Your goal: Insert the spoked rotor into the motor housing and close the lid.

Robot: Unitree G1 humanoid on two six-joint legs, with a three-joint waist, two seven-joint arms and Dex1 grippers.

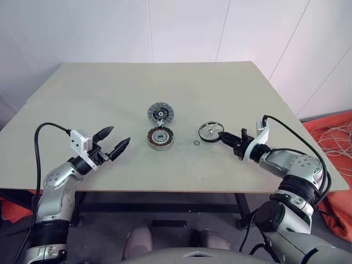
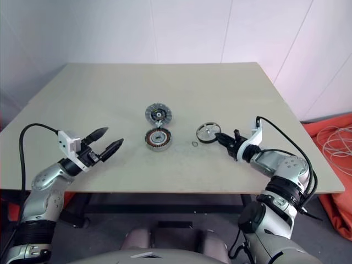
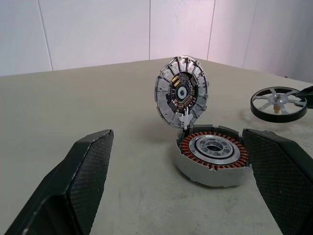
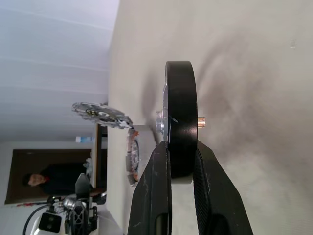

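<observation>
The spoked rotor, a dark-rimmed wheel with silver spokes, sits low over the table right of centre. My right gripper is shut on its near rim, and the right wrist view shows both fingers clamped across the rim. I cannot tell whether the rotor touches the table. The motor housing, with copper windings around a silver hub, lies at the table's middle. Its lid stands tipped open behind it, ribbed face showing. My left gripper hovers open to the left of the housing, holding nothing.
A tiny metal ring lies between the housing and the rotor. The beige table is bare elsewhere. An orange cloth with white cables lies on the floor to the right. A person shows far off in the right wrist view.
</observation>
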